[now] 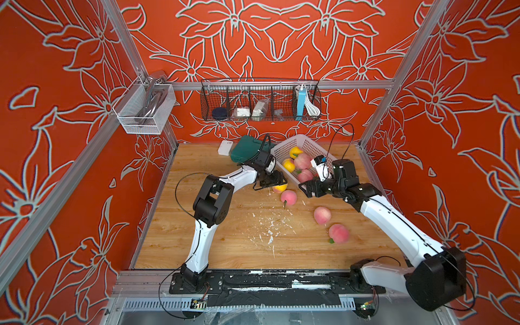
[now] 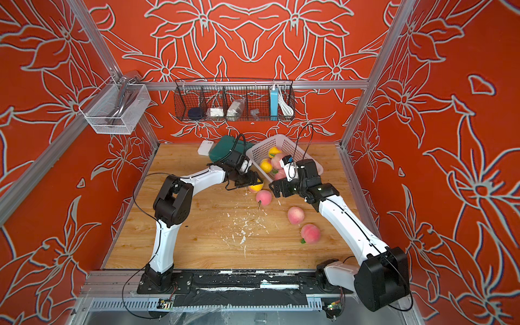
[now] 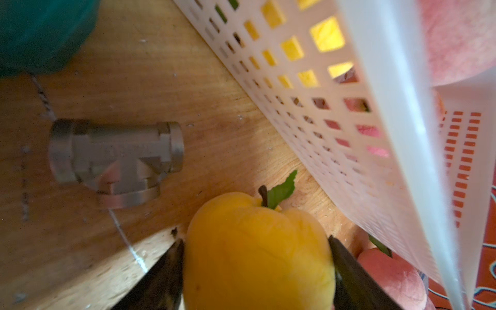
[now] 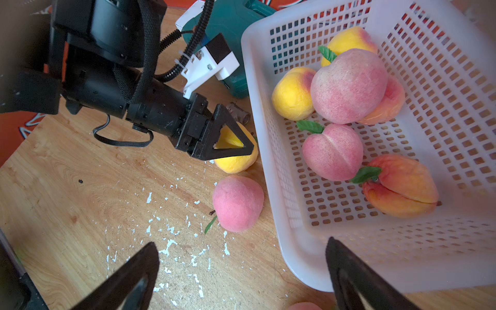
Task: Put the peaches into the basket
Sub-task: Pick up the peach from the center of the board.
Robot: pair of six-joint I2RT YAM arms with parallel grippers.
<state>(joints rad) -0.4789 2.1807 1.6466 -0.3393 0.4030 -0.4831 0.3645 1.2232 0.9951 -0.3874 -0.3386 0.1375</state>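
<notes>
Ten peaches (image 4: 349, 86): round and fuzzy; six lay in the basket (image 1: 311, 145), four outside it.
Basket: was pale perforated plastic, rectangular, at far right-centre.
Left gripper (image 3: 255, 240): was clamped on a yellow peach (image 1: 280, 187) just left of the basket.
Right gripper (image 4: 243, 241): was spread wide, empty, at the basket's near-left corner.
Table (image 1: 225, 247): was wood-grain, flecked white.

Both top views hang high over the tabletop (image 1: 225, 242), on the side far from the basket (image 1: 284, 150), looking steeply down from a distance; they share almost the whole scene. My left wrist camera sits very near, looking along my left pincer (image 3: 255, 240) at the yellow peach (image 3: 257, 263) just beside the basket's outer wall. My right wrist camera looks past my right pincer (image 4: 241, 241) into the basket from close by, sharing that peach.
</notes>
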